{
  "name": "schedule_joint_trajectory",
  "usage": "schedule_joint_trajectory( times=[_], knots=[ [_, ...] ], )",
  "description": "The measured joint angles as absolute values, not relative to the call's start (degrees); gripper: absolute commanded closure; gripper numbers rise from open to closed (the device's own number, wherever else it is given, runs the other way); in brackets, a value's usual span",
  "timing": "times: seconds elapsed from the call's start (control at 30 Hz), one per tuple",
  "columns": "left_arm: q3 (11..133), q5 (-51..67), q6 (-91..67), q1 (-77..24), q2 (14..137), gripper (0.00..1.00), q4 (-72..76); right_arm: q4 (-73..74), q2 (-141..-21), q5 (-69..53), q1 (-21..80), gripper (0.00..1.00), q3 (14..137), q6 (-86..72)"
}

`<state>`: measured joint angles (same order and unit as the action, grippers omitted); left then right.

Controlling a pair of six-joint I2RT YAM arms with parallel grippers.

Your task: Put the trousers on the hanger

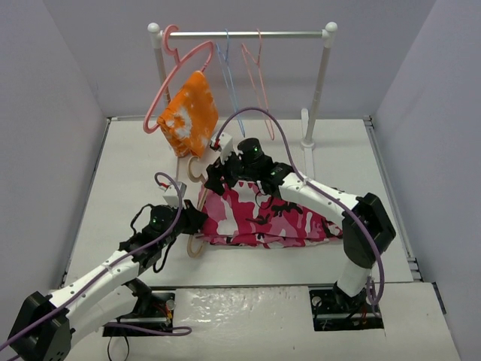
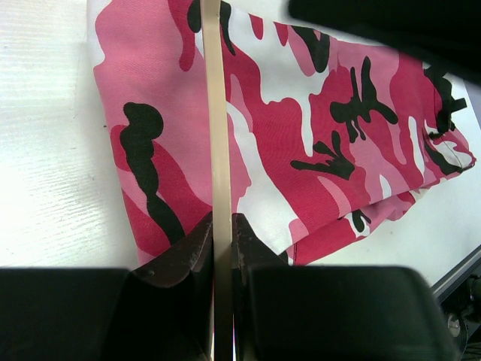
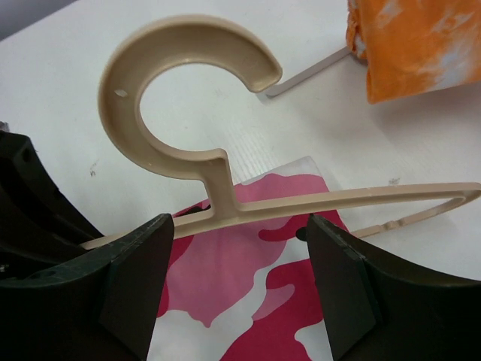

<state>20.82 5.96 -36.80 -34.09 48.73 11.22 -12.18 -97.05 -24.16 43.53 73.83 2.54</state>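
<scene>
Folded trousers point(image 1: 263, 218) in pink, red, white and black camouflage print, lying flat mid-table, long side running left to right, thick beige hanger point(image 3: 218, 184) at their left end, curved hook pointing far, one slim bar crossing over the fabric

An orange-and-white cloth point(image 1: 192, 114) is being carried on a thick pink hanger point(image 1: 180, 66), itself being held at the left end of a garment rail point(image 1: 285, 34). A blue wire hanger point(image 1: 228, 75) and a pink wire hanger point(image 1: 261, 71) are being supported nearer its middle. The rail is being borne by a white table point(image 1: 135, 173).
</scene>
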Motion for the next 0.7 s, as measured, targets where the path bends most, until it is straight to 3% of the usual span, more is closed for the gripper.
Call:
schedule_joint_trajectory(
  times=[0.7],
  knots=[
    [21.71, 6.02, -36.62, -34.13, 49.31, 1.00, 10.64, -20.58, -106.91, -33.27, 43.53, 0.48, 76.20, 4.35]
  ],
)
